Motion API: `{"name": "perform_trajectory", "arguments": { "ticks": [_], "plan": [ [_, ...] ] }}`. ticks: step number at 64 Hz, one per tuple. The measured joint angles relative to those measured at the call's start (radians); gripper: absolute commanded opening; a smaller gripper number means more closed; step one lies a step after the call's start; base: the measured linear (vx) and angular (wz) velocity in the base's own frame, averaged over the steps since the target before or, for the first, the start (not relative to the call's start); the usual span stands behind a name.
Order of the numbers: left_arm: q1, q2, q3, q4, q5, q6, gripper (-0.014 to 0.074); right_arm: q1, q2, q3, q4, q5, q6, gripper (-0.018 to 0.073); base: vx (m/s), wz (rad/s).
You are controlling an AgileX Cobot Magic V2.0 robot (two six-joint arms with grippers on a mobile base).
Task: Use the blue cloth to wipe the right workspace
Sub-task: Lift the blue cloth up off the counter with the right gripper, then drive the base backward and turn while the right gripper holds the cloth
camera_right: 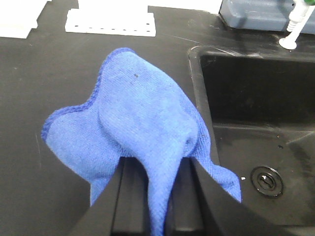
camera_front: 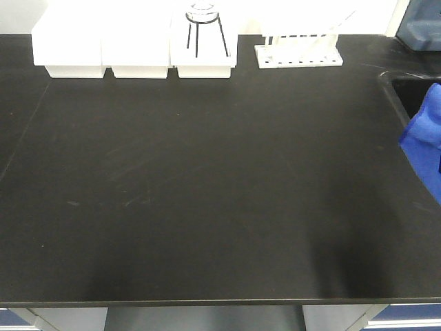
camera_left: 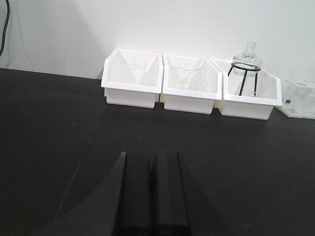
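The right gripper (camera_right: pixel 157 177) clamps the wrinkly royal-blue microfibre cloth (camera_right: pixel 142 113) over the matte black worktop (camera_front: pixel 207 193) at its right edge, beside the black sink (camera_right: pixel 256 98) (3 white plastic bins (camera_left: pixel 189 86) line the back edge). The left gripper (camera_left: pixel 153 164) has its fingers pressed together, empty.

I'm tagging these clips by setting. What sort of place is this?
Probably a laboratory bench: a glass flask, a white test-tube rack and a sink set into the black countertop.

Bins (camera_front: pixel 134 45) rear-left; rack (camera_front: pixel 299 56) beside; cloth (camera_front: pixel 424 134) near sink (camera_front: pixel 411 93), right.
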Motion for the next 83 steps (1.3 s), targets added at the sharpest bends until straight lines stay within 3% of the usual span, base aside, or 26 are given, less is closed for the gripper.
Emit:
{"name": "perform_trajectory", "arguments": {
  "ticks": [83],
  "plan": [
    [0.0, 0.0, 0.0, 0.0, 0.0, 0.0, -0.0006, 0.0, 0.0, 0.001, 0.0, 0.0, 0.0, -0.0004, -0.08, 0.02]
  ]
}}
